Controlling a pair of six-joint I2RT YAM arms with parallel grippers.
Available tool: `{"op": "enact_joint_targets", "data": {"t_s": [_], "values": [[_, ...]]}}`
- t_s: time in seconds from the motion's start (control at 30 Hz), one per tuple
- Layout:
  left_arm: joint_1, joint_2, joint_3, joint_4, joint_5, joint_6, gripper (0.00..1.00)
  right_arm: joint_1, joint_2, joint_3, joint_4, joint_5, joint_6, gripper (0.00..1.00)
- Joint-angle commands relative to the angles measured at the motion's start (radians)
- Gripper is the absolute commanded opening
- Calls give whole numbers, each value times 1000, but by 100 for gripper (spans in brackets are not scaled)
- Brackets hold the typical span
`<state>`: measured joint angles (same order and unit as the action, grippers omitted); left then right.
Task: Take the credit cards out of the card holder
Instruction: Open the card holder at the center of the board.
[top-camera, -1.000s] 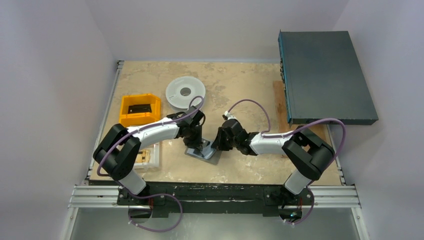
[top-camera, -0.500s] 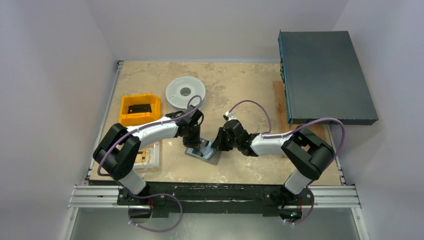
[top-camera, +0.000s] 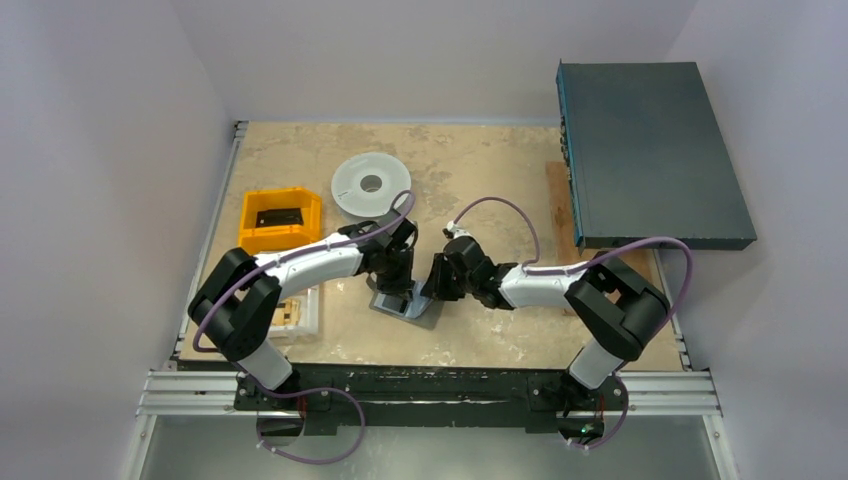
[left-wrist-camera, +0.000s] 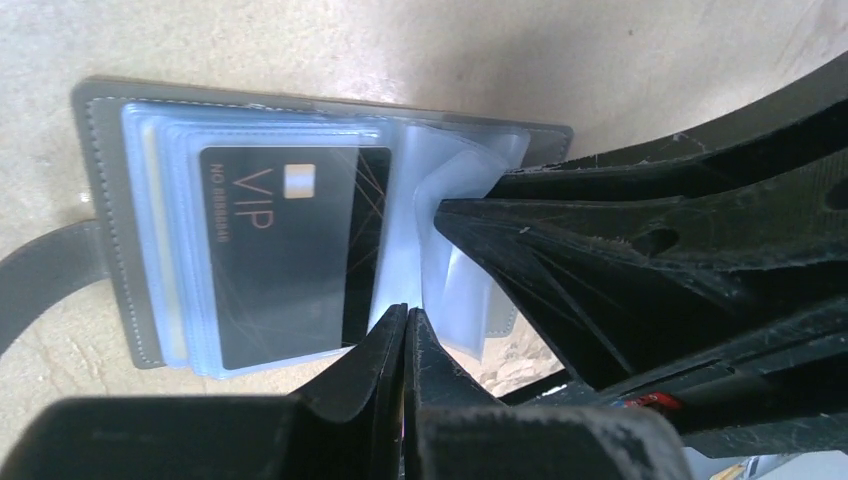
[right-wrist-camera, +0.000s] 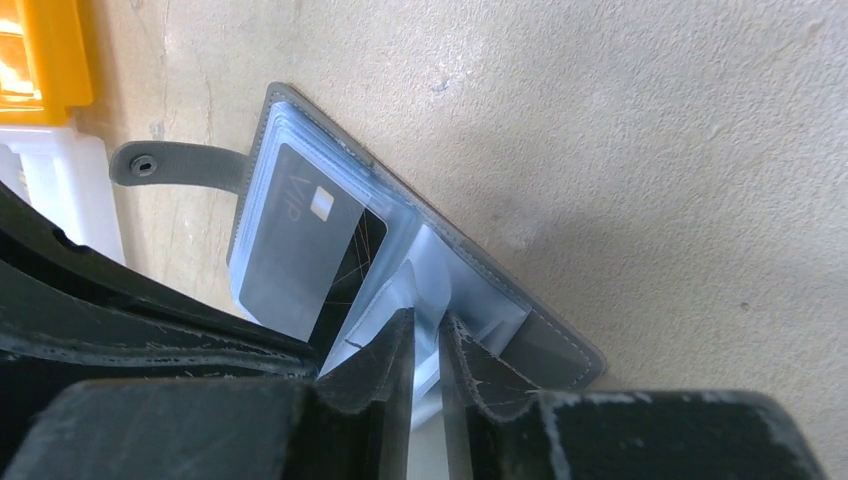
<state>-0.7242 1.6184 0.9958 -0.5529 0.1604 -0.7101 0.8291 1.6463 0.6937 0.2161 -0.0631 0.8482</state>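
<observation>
Left wrist view: open card holder between two dark grippers

The slate-grey card holder (left-wrist-camera: 105, 190) lay open and flat on the mottled beige table (left-wrist-camera: 300, 40), its strap (left-wrist-camera: 40, 275) curling off at the left of the view. A stack of clear sleeves (left-wrist-camera: 170, 200) filled its left half, the top one showing a black card (left-wrist-camera: 290, 250) lettered "VIP". The left gripper (left-wrist-camera: 403, 325) had its fingers pressed together at the near edge of that stack, just beside the card's corner; whether they pinched anything could not be told. From the right, the right gripper (left-wrist-camera: 455, 212) set its tip on the bunched sleeves at the fold.
</observation>
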Motion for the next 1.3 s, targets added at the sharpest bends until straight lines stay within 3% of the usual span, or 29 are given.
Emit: {"op": "enact_joint_targets", "data": {"t_s": [0.0,0.2,0.5,0.9,1.27], "values": [[-12,5,26,36,58,11,0,-8,-53,42,-147,46,-47,19],[-14,23,-7,117,130,-38,0,-17,-170,75,-270,96,-53,33],[-49,65,-28,217,189,-108,0,-19,-280,96,-390,156,-50,36],[-80,149,-73,277,163,-210,0,-19,-116,159,-343,81,-26,17],[-76,53,-41,182,94,-156,1,-19,-19,104,-304,46,-17,12]]}}
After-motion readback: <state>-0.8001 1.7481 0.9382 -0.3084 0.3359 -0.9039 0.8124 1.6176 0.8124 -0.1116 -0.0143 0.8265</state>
